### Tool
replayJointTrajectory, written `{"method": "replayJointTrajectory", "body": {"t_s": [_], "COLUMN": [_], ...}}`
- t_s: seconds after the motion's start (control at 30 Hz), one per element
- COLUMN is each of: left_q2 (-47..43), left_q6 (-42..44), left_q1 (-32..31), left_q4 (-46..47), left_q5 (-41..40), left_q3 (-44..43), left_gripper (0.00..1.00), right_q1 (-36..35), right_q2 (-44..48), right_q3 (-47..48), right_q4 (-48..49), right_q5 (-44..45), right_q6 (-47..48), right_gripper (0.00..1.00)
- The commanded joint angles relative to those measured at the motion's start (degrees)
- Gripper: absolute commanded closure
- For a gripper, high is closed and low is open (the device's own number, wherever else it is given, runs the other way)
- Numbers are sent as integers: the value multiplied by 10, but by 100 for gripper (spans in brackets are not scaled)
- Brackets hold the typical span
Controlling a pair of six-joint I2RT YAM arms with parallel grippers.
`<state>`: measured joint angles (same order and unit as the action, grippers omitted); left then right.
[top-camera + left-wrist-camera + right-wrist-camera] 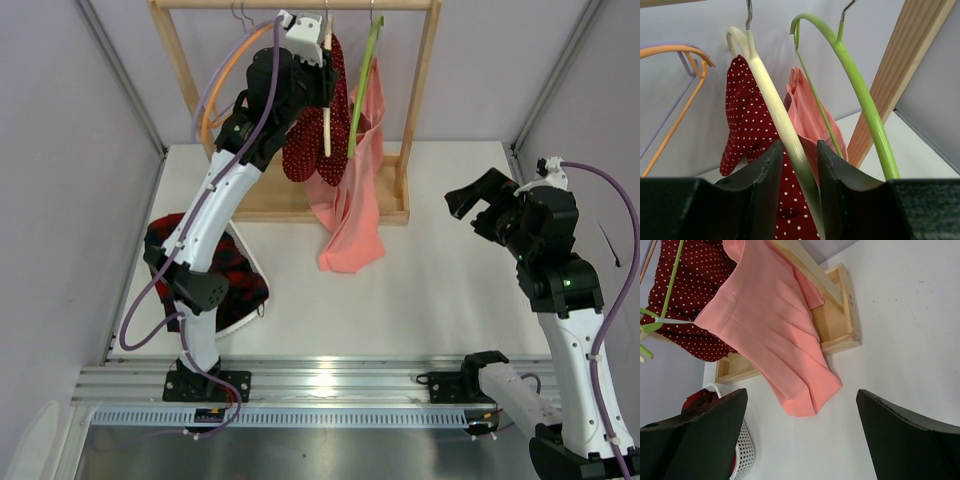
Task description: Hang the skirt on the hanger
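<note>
1. Hanging on the rack (421, 90) at the tabletop's (420, 290) far edge: skirt (304, 150) on hanger (326, 110); right hand (485, 212) wide, near the right edge.
2. Left hand (800, 170) narrow, around the hanger.
3. Right wrist: skirt behind pink cloth (775, 340).

Skirt (308, 140): dark red with small white polka dots. It hangs from the hanger (326, 100) in loose folds, bunched mostly to one side of the hanger's arm.

Hanger: cream, curved, smooth. Silver hook (748, 12) sits at the top rail of the wooden rack (420, 90). The body hangs steeply, just beside a lime-green hanger (860, 95).
</note>
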<state>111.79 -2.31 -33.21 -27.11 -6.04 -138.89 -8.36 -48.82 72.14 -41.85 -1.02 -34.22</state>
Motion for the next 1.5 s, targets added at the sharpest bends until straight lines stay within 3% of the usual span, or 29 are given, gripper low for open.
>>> {"method": "replayJointTrajectory", "body": {"t_s": [0.0,0.47,0.97,1.1,1.13,1.33,1.4,1.47], "left_q2": [4,12,19,9,5,-45,-68,-112], "left_q6": [12,17,13,14,16,22,21,18], "left_q1": [-4,-13,-39,-39,-39,-39,-39,-39], "left_q4": [15,38,47,50,54,59,55,39], "left_q5": [-25,33,10,-20,-26,-61,-59,-55], "left_q3": [-28,-33,-47,-44,-43,-43,-38,-31], "left_gripper": [61,71,70,58,47,9,0,0], "right_q1": [4,8,11,12,12,12,11,11], "right_q2": [8,11,20,19,18,9,5,-1], "right_q3": [20,18,22,25,26,51,75,90], "right_q4": [4,-1,-10,-11,-10,4,4,2], "right_q5": [6,10,10,10,10,-1,4,10], "right_q6": [13,18,22,32,35,86,96,108], "right_gripper": [1,1,1,1,1,1,1,0]}}
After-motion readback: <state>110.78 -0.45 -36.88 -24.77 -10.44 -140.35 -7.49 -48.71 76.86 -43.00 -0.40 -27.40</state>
